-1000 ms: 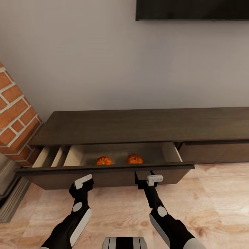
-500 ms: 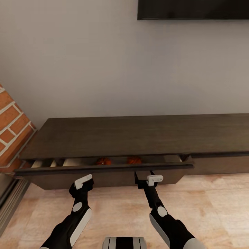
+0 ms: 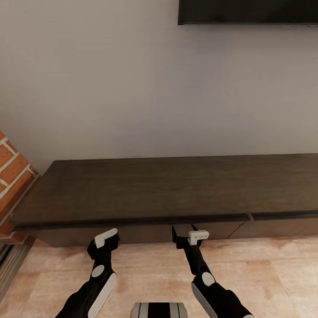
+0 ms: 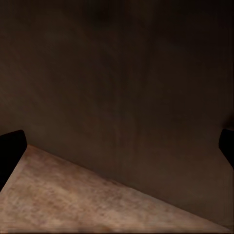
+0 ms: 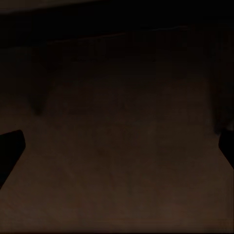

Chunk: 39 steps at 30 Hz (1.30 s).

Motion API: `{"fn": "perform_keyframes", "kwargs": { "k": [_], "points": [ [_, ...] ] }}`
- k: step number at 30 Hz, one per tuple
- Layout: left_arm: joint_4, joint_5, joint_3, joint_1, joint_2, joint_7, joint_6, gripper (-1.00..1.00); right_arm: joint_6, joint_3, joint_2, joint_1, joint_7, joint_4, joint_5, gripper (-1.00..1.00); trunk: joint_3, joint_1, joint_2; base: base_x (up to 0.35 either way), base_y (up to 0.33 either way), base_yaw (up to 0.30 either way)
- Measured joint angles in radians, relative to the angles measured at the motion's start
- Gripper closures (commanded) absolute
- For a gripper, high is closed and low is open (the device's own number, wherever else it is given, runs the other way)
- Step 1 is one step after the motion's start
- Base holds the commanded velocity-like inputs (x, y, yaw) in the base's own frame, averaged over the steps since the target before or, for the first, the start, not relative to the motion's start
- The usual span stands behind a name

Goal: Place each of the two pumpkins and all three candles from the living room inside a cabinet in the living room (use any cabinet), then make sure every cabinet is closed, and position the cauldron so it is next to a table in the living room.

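Observation:
The long dark-brown cabinet [image 3: 168,185] stands against the wall, and its left drawer front [image 3: 137,232] sits flush, with only a thin seam beside the right drawer. The pumpkins are hidden behind that front; the candles and the cauldron are out of view. My left gripper [image 3: 104,240] is open, right at the drawer face. My right gripper [image 3: 184,233] is open too, its black fingers against the same face. In the left wrist view the drawer face [image 4: 126,87] meets the wood floor [image 4: 73,200]. The right wrist view has the dark drawer face [image 5: 122,126] very close.
A red brick fireplace corner [image 3: 12,176] juts out to the cabinet's left. A dark screen [image 3: 247,12] hangs on the grey wall above. Pale wood floor [image 3: 274,274] lies under my arms and stretches off to the right.
The left drawer has gone from wide open to shut, hiding the two pumpkins. Both grippers stayed at its front as it went in, and the view moved forward toward the cabinet.

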Motion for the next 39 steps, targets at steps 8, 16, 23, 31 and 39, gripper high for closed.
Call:
{"fn": "perform_keyframes", "kwargs": {
  "k": [8,16,23,31,39],
  "points": [
    [0.000,-0.003,-0.002,-0.037,-0.001,-0.006,0.000,-1.00,0.001,0.001,0.000,-0.049,-0.001,0.002,0.000,-1.00,0.000,0.001,0.000,-0.267,0.000,0.000],
    [0.001,-0.002,-0.001,-0.037,-0.003,-0.006,0.000,-1.00,0.001,0.001,0.000,-0.049,-0.001,0.002,-0.001,-1.00,0.000,0.001,0.000,-0.333,0.000,0.000],
    [-0.027,-0.003,-0.001,-0.037,0.000,-0.013,0.043,-1.00,0.034,-0.002,0.000,-0.049,0.023,-0.011,-0.006,-1.00,0.000,0.001,0.000,-0.261,0.000,0.000],
    [-0.208,0.021,0.015,-0.037,0.005,-0.017,0.463,-1.00,0.427,-0.006,-0.024,-0.049,0.025,-0.221,-0.009,-1.00,0.000,0.000,0.000,-0.026,0.000,0.000],
    [-0.373,0.188,0.153,-0.038,-0.001,-0.018,0.941,-1.00,0.954,-0.133,-0.039,-0.049,0.026,-0.461,-0.024,-1.00,0.000,0.000,0.000,-0.001,0.000,0.000]
  ]
}}
